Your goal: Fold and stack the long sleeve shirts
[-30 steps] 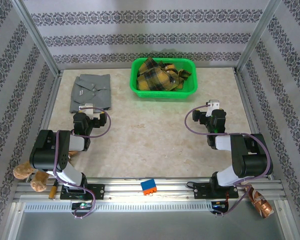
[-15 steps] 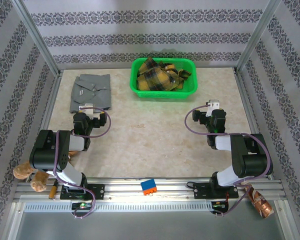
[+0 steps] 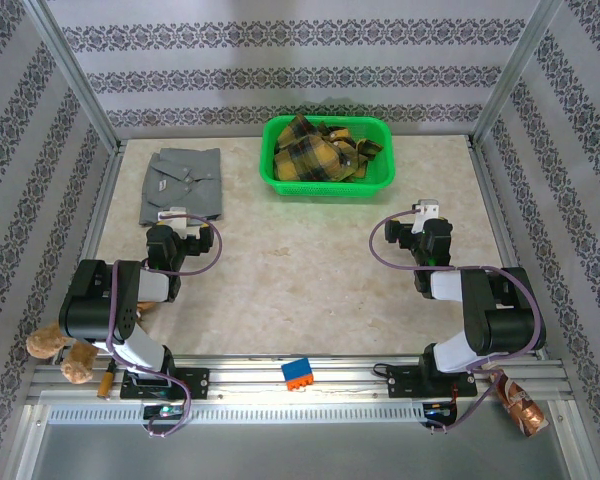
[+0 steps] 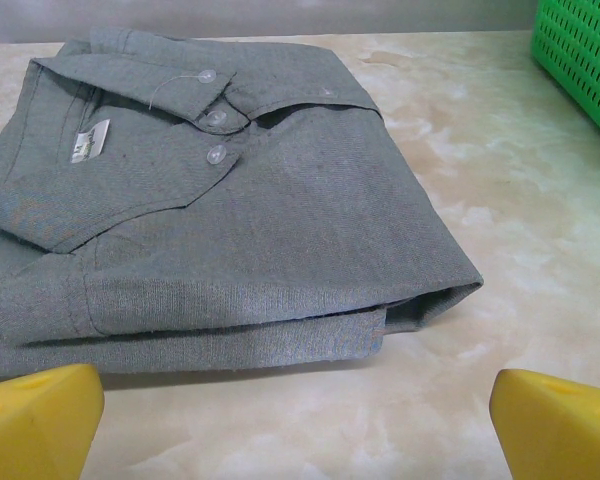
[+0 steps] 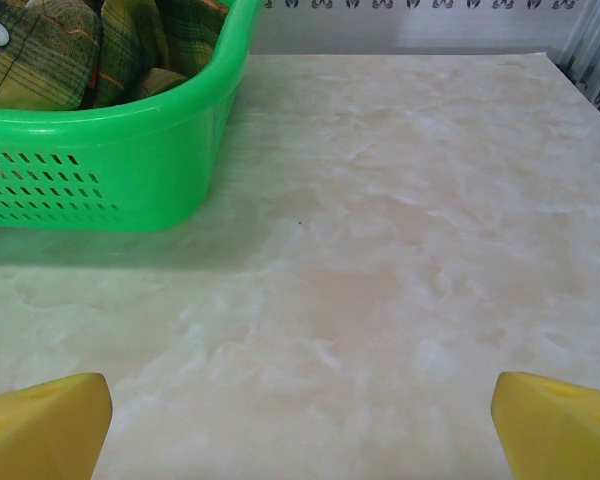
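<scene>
A grey collared shirt [image 3: 181, 183] lies folded flat at the back left of the table, its buttoned collar [image 4: 208, 95] and folded near edge plain in the left wrist view. The yellow-and-black plaid shirt [image 3: 320, 150] sits crumpled in a green basket [image 3: 326, 184] at the back middle; a fold of the plaid shirt [image 5: 50, 45] also peeks over the basket rim [image 5: 110, 120]. My left gripper [image 3: 170, 216] rests just in front of the grey shirt, open, with nothing between its yellow fingertips [image 4: 40, 420]. My right gripper [image 3: 427, 214] is open over bare table, right of the basket.
A brown plush toy [image 3: 58, 352] sits by the left arm's base. A small orange and blue block [image 3: 299, 372] lies on the front rail. A crumpled shiny wrapper [image 3: 522, 405] lies at the front right. Metal posts frame the table's corners.
</scene>
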{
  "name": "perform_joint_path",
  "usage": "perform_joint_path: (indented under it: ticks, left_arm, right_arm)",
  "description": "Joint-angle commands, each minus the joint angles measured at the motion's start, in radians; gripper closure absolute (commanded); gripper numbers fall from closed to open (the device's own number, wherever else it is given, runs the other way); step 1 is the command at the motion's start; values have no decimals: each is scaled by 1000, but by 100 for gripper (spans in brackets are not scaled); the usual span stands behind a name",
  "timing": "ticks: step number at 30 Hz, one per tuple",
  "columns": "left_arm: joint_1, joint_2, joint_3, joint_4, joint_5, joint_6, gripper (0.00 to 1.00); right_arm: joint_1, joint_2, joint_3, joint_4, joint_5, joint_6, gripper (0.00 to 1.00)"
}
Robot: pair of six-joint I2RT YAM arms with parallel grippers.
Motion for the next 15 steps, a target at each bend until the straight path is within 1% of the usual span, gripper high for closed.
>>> perform_joint_path:
  ticks: [1, 3, 12, 13, 15]
  left_arm:
    - [0, -23, 19, -20, -17, -22, 1]
    - [0, -55, 14, -37, -17, -23, 1]
    - [0, -158, -33, -43, 6, -17, 1]
    - [-1, -172, -35, -48, 23, -9, 1]
    - [-12, -237, -15, -126, 49, 18, 1]
  right_arm:
    - [11, -41, 33, -37, 32, 0, 2]
    - [18, -81, 61, -134, 38, -6, 2]
    - [29, -217, -23, -143, 60, -15, 2]
    - [31, -235, -24, -155, 59, -9, 2]
    - [50, -305, -6, -223, 55, -11, 2]
